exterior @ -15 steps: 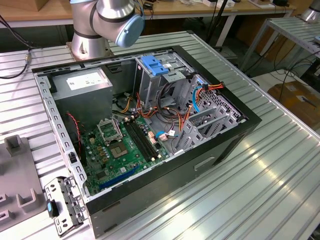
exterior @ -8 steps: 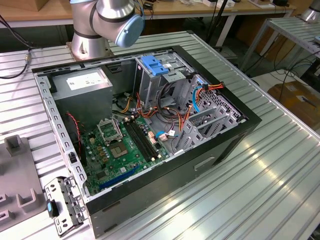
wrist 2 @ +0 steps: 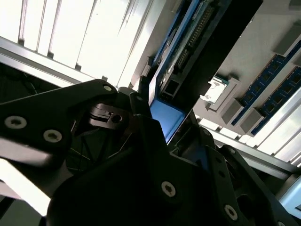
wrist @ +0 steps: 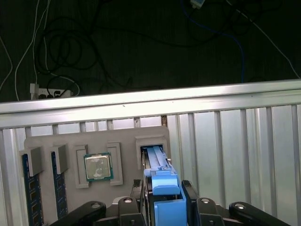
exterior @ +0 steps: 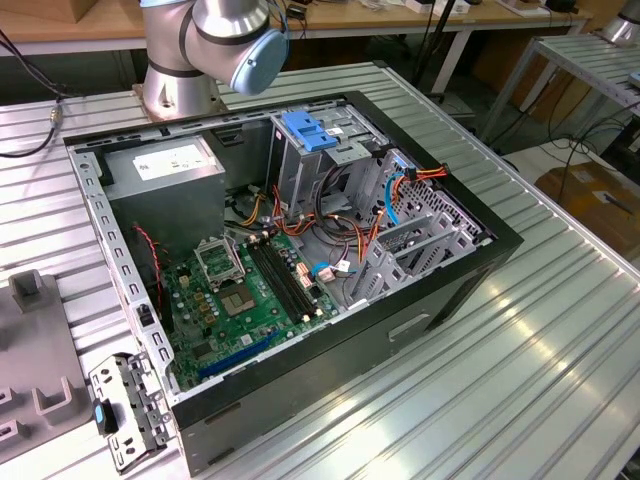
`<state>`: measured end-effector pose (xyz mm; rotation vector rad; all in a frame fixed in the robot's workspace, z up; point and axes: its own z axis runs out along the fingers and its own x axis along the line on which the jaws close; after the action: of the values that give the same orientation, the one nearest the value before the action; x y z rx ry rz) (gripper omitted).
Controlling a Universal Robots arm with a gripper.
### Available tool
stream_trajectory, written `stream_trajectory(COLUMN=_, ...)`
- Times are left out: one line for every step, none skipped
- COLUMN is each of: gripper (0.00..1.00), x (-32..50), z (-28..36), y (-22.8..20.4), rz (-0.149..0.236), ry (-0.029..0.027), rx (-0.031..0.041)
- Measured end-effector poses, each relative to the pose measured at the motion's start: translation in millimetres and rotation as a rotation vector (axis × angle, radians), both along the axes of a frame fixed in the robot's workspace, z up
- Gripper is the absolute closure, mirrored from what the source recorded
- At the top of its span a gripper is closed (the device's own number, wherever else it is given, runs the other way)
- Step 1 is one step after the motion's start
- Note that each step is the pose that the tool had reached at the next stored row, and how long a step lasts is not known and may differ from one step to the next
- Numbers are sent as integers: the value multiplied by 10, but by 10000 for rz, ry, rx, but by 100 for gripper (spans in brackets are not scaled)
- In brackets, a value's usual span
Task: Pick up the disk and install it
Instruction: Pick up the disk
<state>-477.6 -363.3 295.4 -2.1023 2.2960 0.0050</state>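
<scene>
On the ribbed aluminium table (exterior: 520, 330) sits an open computer case (exterior: 300, 250), a grey parts tray (wrist: 70, 141) beside it; in the first wrist view the disk (wrist: 157, 162) stands on edge in a tray slot, the gripper (wrist: 165, 195) closing on its blue carrier; beyond the table edge, black cables (wrist: 70, 47) and a power strip (wrist: 49, 92) lie on dark floor.

Cables (exterior: 340, 225) are crowding the case (exterior: 330, 370) interior beside the drive cage (exterior: 295, 180); the motherboard (exterior: 200, 300) area is lying open from above.
</scene>
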Motion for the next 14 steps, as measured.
stream_trajectory(gripper=55, x=0, z=0, y=0, rz=0, ry=0, rx=0)
stream_trajectory(gripper=56, x=0, z=0, y=0, rz=0, ry=0, rx=0)
stream_trajectory(gripper=56, x=0, z=0, y=0, rz=0, ry=0, rx=0)
stream_trajectory(gripper=62, x=0, z=0, y=0, rz=0, ry=0, rx=0)
stream_trajectory(gripper=62, x=0, z=0, y=0, rz=0, ry=0, rx=0)
stream_trajectory(gripper=62, x=0, z=0, y=0, rz=0, ry=0, rx=0)
stream_trajectory(gripper=62, x=0, z=0, y=0, rz=0, ry=0, rx=0)
stream_trajectory(gripper=62, x=0, z=-1, y=0, rz=0, ry=0, rx=0)
stream_trajectory(gripper=63, x=0, z=0, y=0, rz=0, ry=0, rx=0)
stream_trajectory(gripper=63, x=0, z=-1, y=0, rz=0, ry=0, rx=0)
stream_trajectory(gripper=63, x=0, z=-1, y=0, rz=0, ry=-1, rx=0)
stream_trajectory(gripper=63, x=0, z=-1, y=0, rz=0, ry=0, rx=1)
stream_trajectory(gripper=63, x=0, z=-1, y=0, rz=0, ry=0, rx=0)
stream_trajectory(gripper=63, x=0, z=-1, y=0, rz=0, ry=-1, rx=0)
